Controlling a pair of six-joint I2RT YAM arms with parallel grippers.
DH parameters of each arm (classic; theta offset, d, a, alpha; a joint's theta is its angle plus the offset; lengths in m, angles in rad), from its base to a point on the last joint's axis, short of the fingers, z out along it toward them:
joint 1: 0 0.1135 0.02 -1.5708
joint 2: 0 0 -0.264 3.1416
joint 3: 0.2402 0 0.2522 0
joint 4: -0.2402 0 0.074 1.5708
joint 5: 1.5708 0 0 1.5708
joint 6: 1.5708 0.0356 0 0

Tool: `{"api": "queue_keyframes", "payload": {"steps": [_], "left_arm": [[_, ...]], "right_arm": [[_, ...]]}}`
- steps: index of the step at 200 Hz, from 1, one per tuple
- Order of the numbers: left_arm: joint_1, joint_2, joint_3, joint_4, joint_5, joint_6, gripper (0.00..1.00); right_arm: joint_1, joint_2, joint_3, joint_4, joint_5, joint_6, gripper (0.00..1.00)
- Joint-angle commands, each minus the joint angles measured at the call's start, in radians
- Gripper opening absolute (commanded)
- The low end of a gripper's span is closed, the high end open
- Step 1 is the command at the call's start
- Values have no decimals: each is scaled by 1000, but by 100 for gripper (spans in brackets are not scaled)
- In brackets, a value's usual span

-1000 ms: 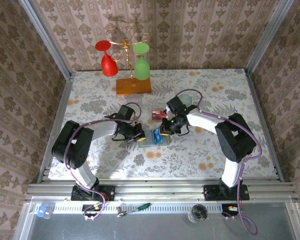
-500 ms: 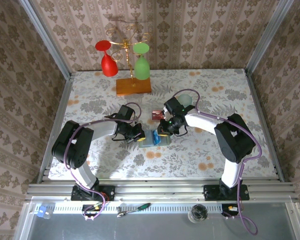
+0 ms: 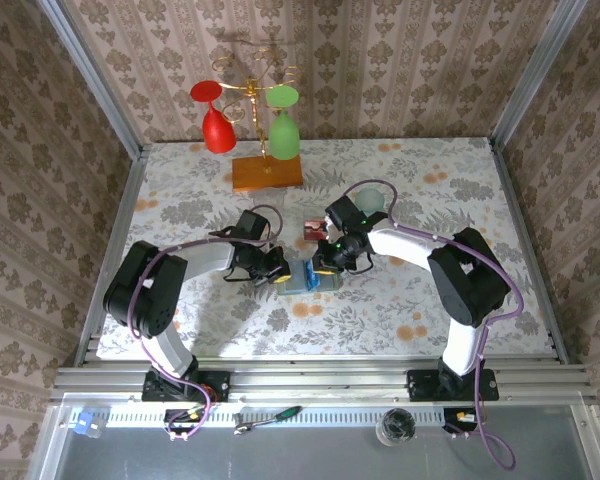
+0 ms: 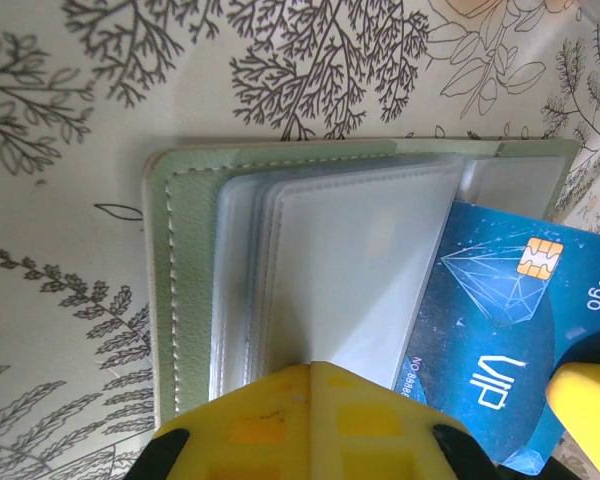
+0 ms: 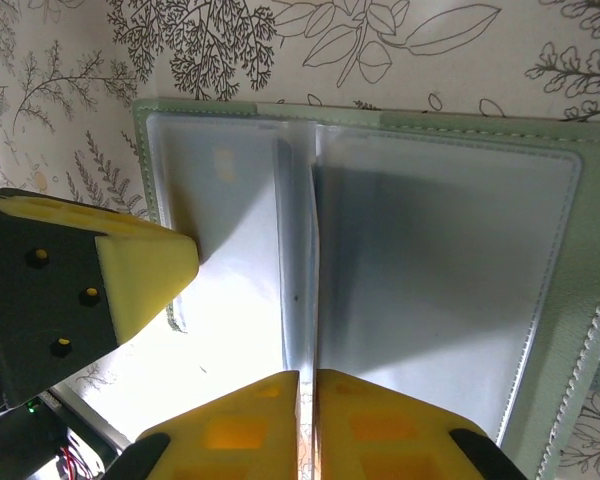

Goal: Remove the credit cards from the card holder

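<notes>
The left jaws were shut with nothing between them, their tips bearing down on the clear sleeves point(image 4: 330, 270) over one panel of the card holder point(image 3: 302, 277). The card holder lay open on the worktop point(image 3: 430, 180) between the two arms. A red card point(image 3: 313, 231) lay just beyond the card holder and apart from it, so one card looked to be out already. A blue card point(image 4: 505, 320) stuck out from among the sleeves on the card holder's right side, partly across its other panel. Over the right part of the card holder, the right jaws stood almost closed, a thin slit between them in line with a sleeve's edge. Whether they pinched anything could not be told from the wrist view. By my reading, the step in hand was drawing the blue card free. The next move called for a sure pinch on its free edge and a flat pull away from the card holder, with the left jaws pinning it down.
</notes>
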Motion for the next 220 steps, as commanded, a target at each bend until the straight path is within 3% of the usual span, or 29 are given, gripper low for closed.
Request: {"api": "queue_keyframes", "payload": {"steps": [1,92,139,164,220], "left_arm": [[5,7,-2,-31,-5,22,0],[8,-6,9,-36,-5,21,0],[9,-22,24,-39,-3,20,0],[11,-34,26,-38,-3,19,0],[25,-73,5,-20,-11,13,2]], "right_arm": [[8,-12,-9,-30,12,9,10],[7,-47,8,-56,56,-3,2],[-3,-81,47,-140,95,-93,1],[-14,-79,92,-211,117,-235,0],[-25,-34,234,-420,273,-716,0]]}}
